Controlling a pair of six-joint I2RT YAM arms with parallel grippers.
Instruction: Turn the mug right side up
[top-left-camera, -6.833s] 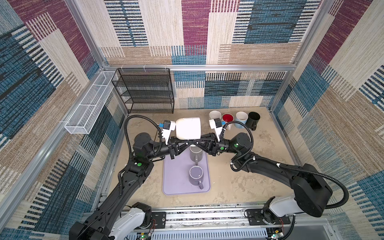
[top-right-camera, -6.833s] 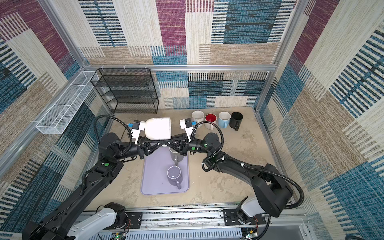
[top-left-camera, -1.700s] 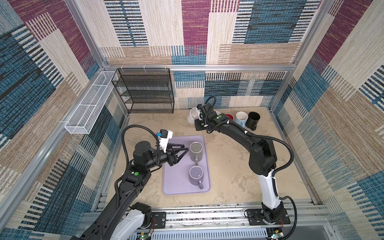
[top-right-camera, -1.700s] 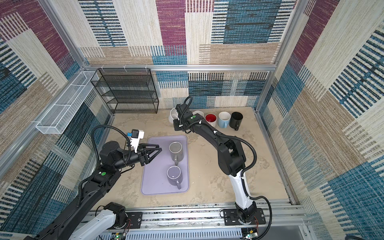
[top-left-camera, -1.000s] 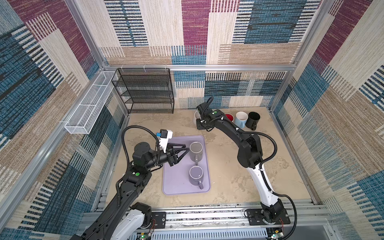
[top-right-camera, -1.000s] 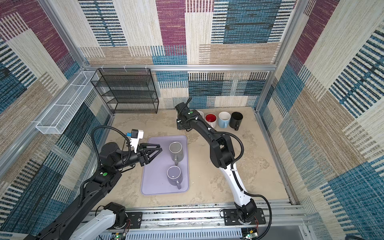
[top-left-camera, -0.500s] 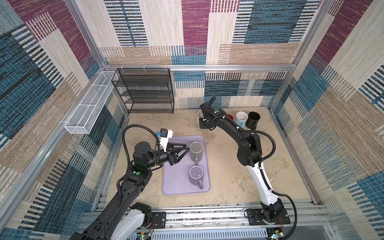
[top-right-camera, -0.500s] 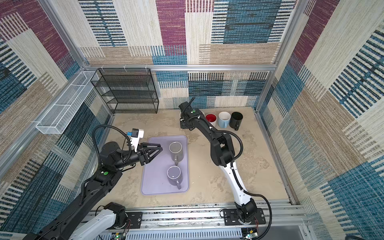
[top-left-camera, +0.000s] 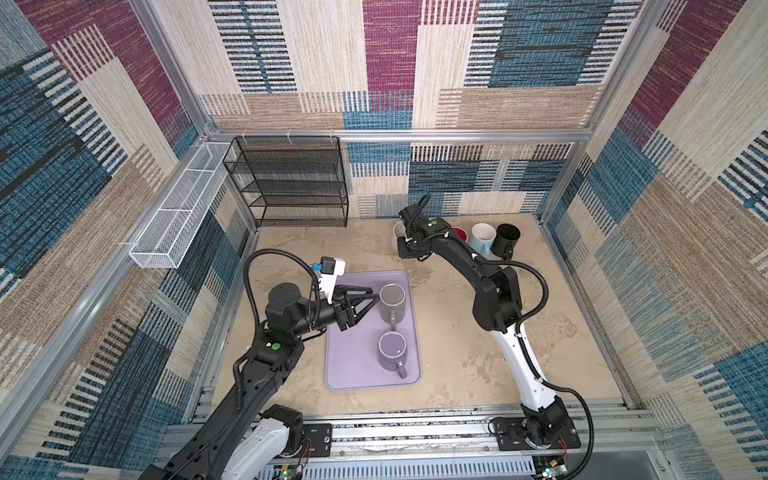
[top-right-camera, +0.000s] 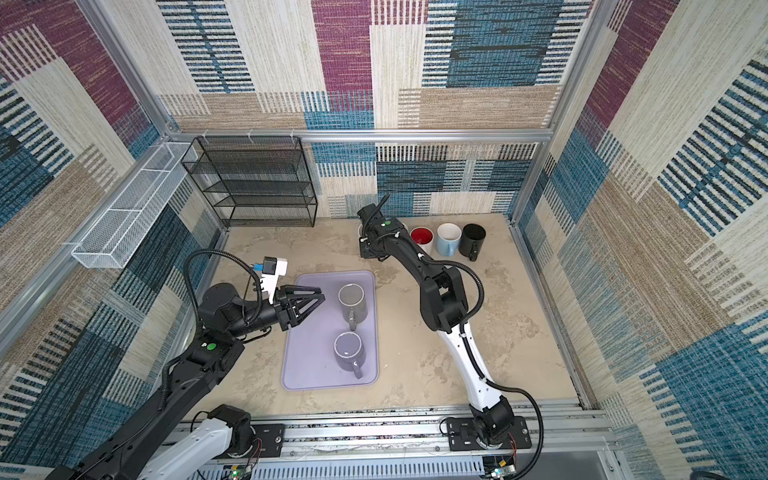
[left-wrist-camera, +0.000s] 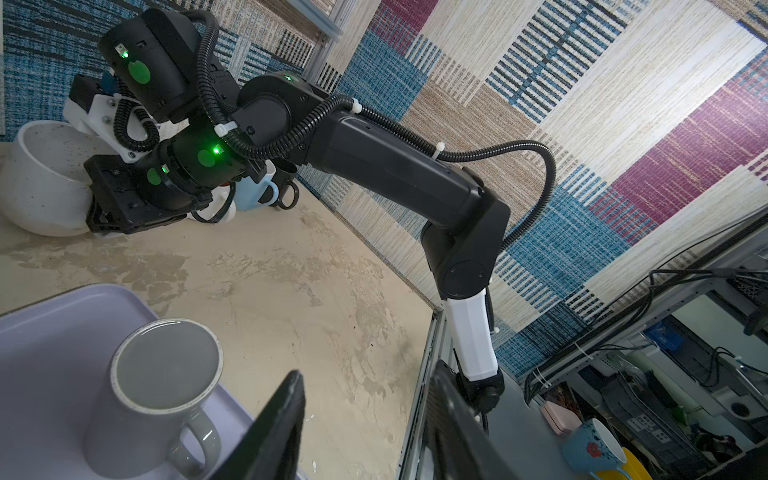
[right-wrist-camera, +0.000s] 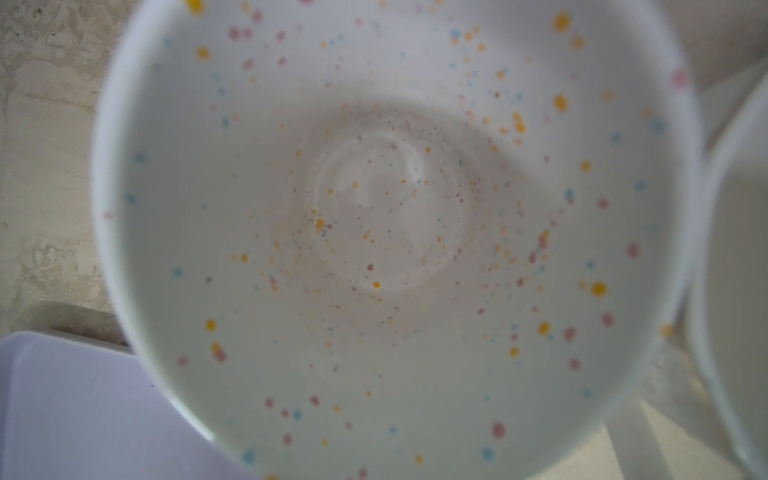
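Observation:
The white speckled mug stands mouth-up at the back of the floor, at the left end of a row of mugs. Its open inside fills the right wrist view. My right gripper is shut at its near side, holding it; the fingers are hidden in every view but the left wrist one. In the left wrist view that gripper presses against the mug's wall. My left gripper hovers open and empty over the lilac tray, just left of a grey mug that appears bottom-up.
A second grey mug stands bottom-up on the tray. A red-lined mug, a pale blue mug and a black mug line the back wall. A black wire shelf fills the back left corner.
The right arm has carried the white mug from mid-air to the back row, shifted it slightly right and stretched out towards the back. The left gripper has let go of the mug and since stayed nearly still.

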